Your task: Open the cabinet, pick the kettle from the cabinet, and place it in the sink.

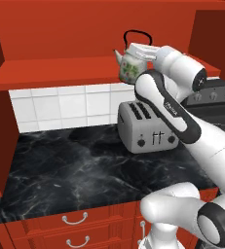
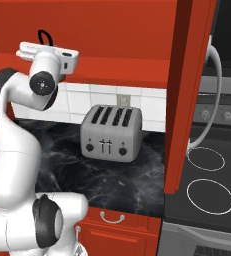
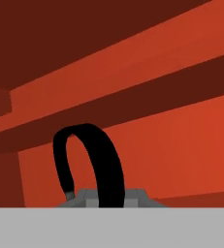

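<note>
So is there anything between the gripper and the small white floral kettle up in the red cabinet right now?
Nothing visible. The gripper is already at the small white floral kettle on the open red cabinet's shelf, with the black hoop handle right in front of the hand. The silver four-slot toaster sits below on the counter.

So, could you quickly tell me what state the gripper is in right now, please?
Gripper: shut, at the kettle inside the open cabinet; the fingertips are hidden, so whether it actually grips the kettle cannot be told.
</note>
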Motion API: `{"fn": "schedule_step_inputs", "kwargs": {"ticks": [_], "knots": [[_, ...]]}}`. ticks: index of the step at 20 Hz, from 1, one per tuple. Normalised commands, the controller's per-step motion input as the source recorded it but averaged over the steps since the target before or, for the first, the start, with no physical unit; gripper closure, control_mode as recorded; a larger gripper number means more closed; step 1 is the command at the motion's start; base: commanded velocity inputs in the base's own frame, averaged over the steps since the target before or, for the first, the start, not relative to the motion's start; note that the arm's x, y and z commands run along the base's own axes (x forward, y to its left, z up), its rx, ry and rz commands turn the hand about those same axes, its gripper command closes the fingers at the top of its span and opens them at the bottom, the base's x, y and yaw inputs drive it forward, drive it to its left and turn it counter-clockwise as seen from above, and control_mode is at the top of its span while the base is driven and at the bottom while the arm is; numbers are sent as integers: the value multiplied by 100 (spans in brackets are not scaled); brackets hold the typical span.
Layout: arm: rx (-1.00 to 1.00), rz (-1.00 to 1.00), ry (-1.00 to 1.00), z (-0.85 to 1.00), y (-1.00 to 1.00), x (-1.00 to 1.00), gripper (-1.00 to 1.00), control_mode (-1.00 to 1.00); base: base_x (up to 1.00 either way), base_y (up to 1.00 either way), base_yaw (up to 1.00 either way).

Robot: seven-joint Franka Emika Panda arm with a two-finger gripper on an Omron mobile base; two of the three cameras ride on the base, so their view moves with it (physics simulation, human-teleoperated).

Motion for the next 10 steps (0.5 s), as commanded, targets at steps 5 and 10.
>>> {"fn": "schedule_step_inputs", "kwargs": {"ticks": [5,10], "knots": [[0,2,0,-4,-15,-71,100,-100,0,0,0],[0,3,5,-6,-8,-69,100,-100,0,0,0]]}}
